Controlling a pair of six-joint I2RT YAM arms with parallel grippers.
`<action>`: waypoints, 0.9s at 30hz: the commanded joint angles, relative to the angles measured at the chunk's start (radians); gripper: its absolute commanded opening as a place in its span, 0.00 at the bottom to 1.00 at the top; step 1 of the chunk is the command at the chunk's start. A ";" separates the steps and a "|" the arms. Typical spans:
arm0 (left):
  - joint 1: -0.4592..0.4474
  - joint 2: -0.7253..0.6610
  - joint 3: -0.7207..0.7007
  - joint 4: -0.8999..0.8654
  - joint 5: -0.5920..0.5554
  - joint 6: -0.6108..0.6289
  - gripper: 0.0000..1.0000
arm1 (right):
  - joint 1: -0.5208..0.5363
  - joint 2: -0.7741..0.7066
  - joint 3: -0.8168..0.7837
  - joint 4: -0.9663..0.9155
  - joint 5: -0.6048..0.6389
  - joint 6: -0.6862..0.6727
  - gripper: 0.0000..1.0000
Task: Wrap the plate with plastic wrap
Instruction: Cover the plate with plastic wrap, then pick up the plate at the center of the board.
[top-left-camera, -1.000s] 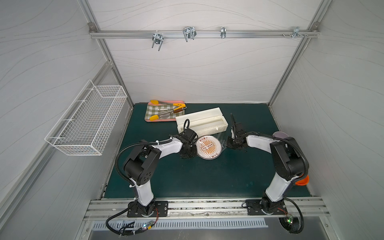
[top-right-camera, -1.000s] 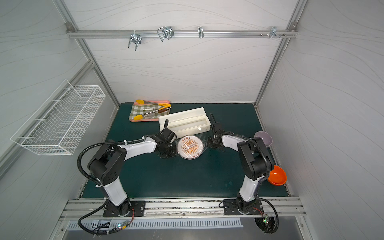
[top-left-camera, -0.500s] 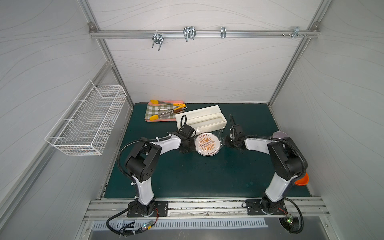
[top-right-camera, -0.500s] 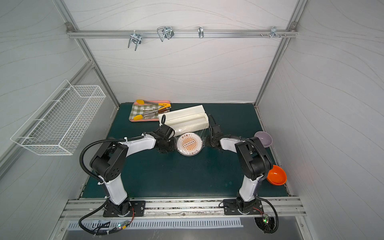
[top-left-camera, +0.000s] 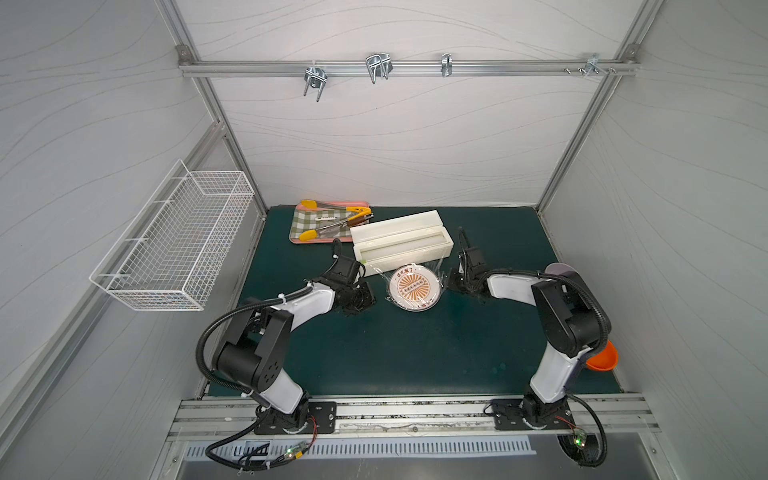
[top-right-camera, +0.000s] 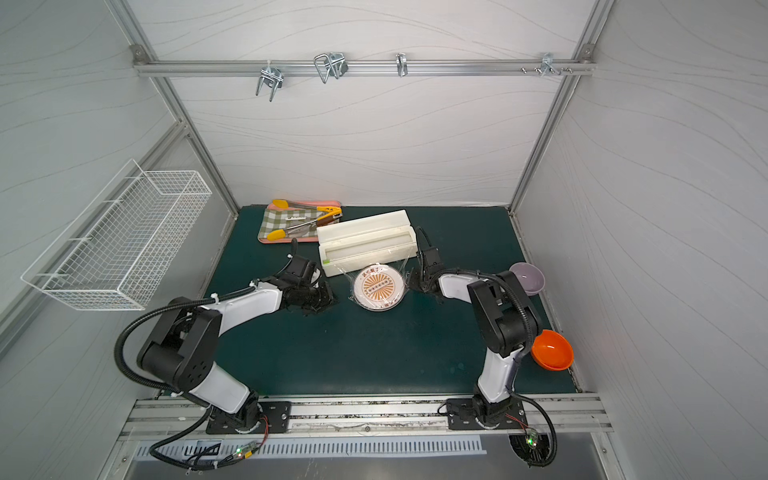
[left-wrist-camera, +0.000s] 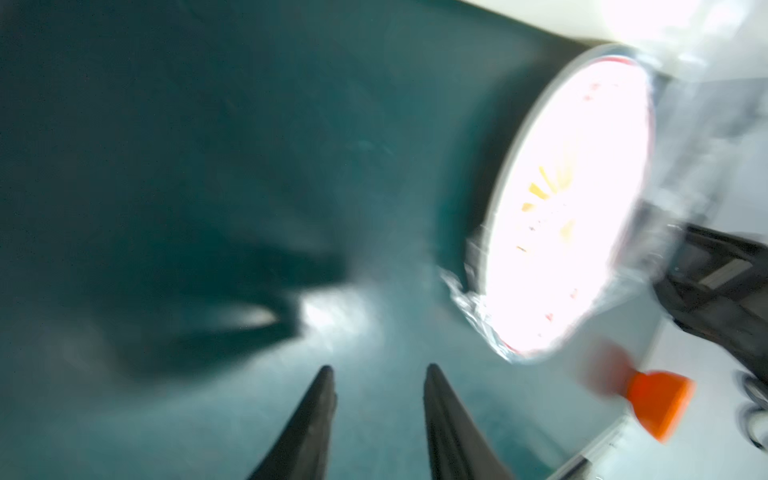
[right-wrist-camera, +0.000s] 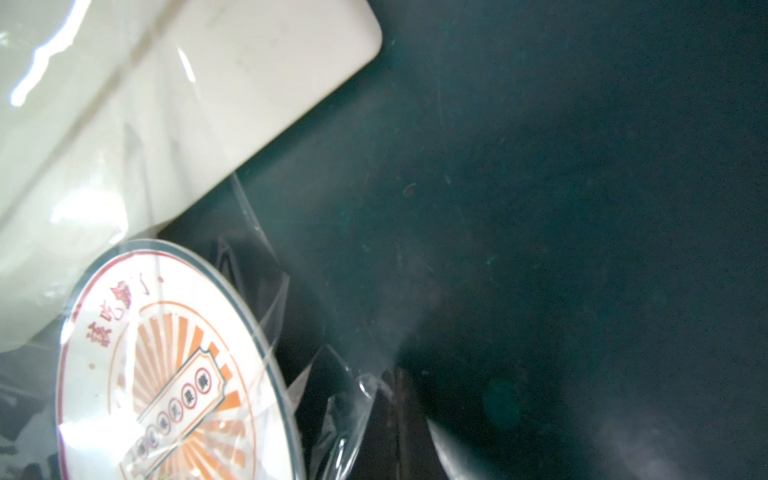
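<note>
**Plate under film, close against the box**

The plate (top-left-camera: 413, 287) lies on the green mat (top-left-camera: 395, 357), its far edge just beside the dispenser box (top-left-camera: 399, 241). Bare mat spreads on its near side. The plastic wrap (right-wrist-camera: 332, 374) covers it. The right gripper (top-left-camera: 452, 281) pinches the film's edge. The left gripper (left-wrist-camera: 379, 368) stands parted, empty. The plate's red characters are readable.

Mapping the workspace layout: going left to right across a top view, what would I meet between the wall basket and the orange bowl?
wire basket → left end effector → plate → right end effector → orange bowl
</note>
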 joint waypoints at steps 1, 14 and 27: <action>-0.063 -0.053 -0.044 0.253 0.093 -0.177 0.43 | -0.001 0.063 -0.017 -0.083 0.025 0.011 0.00; -0.107 0.133 0.034 0.328 0.109 -0.175 0.42 | -0.004 0.070 -0.011 -0.086 0.015 0.009 0.00; -0.067 0.237 0.073 0.272 0.081 -0.104 0.37 | -0.006 0.074 -0.007 -0.083 0.007 0.005 0.00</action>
